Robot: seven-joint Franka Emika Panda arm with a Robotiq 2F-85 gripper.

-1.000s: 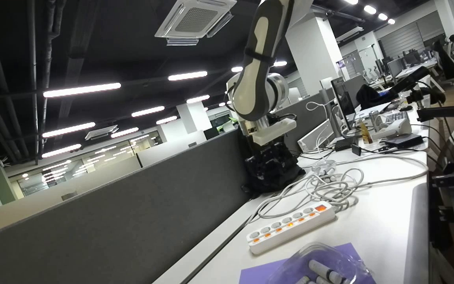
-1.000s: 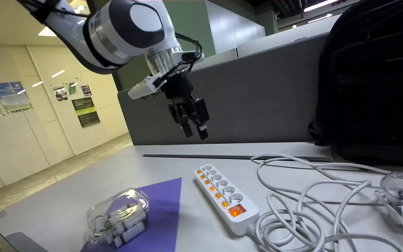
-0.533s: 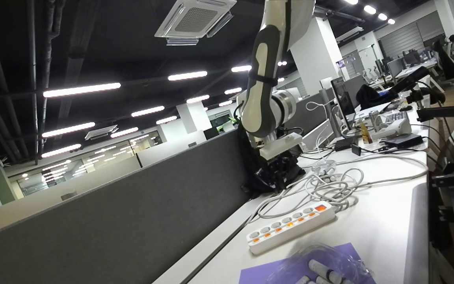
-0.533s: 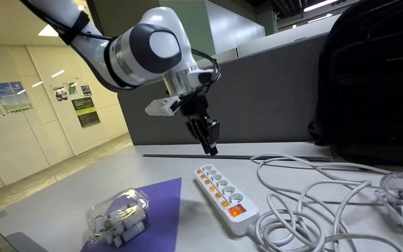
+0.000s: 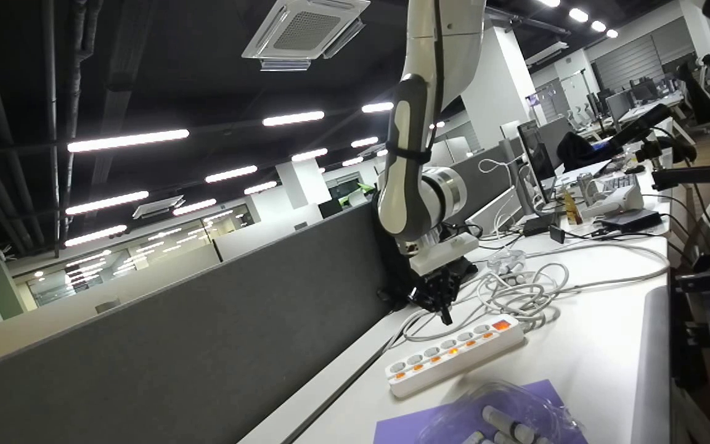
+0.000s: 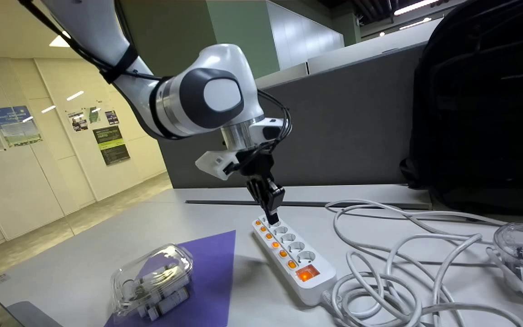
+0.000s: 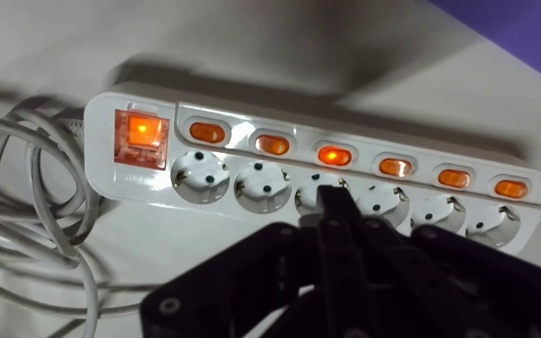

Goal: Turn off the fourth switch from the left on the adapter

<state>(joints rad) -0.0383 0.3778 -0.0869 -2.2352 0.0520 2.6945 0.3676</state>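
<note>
With claw [image 7: 338, 199] closed on nothing above the adapter [image 6: 291, 255] (probably light, apt to skid, right of the purple sheet [image 6: 216, 272] in an exterior view), press the lit switch [image 7: 335, 156] rather than grasp.

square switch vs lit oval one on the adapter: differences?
Shape: the square switch has straight sides; the lit oval switch is rounded.
Size: the square switch is larger than the lit oval switch.
Place: square switch at one end of the adapter, lit oval switch near its middle.
Both glow orange.
</note>
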